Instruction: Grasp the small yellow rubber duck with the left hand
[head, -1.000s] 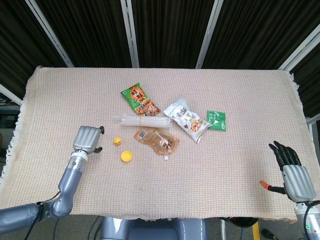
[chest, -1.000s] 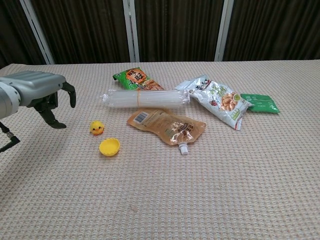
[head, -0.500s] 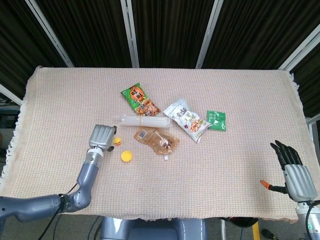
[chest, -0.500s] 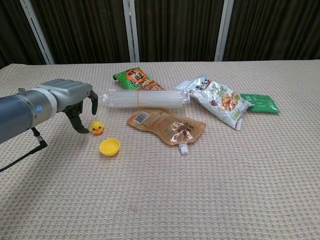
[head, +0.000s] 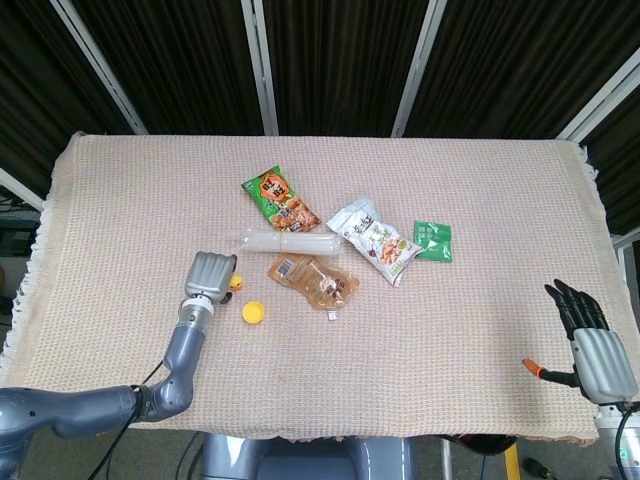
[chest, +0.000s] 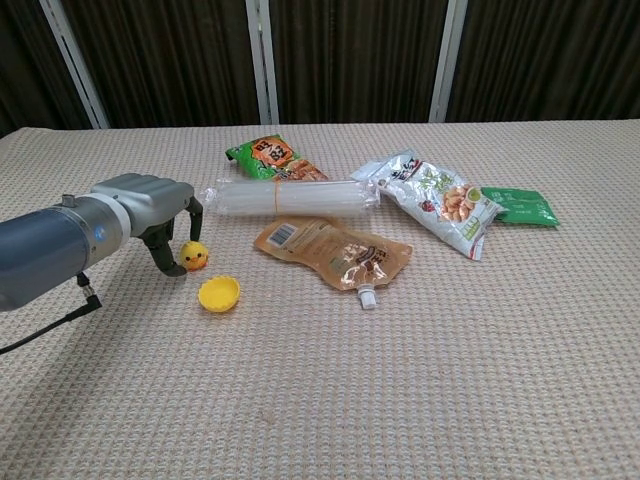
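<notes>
The left hand (chest: 150, 205) is at the reaching step, its fingers (chest: 166, 260) curled down but apart around the little yellow duck (chest: 193, 257) on the counter (chest: 400, 380), so next it likely needs to squeeze them shut on it.

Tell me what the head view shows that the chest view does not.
Only the head view shows the right hand, open at the table's near right edge. Only the chest view shows the left hand's fingers curled beside the duck, grasp unclear. Both show the left hand, the yellow cap and the snack packets.
</notes>
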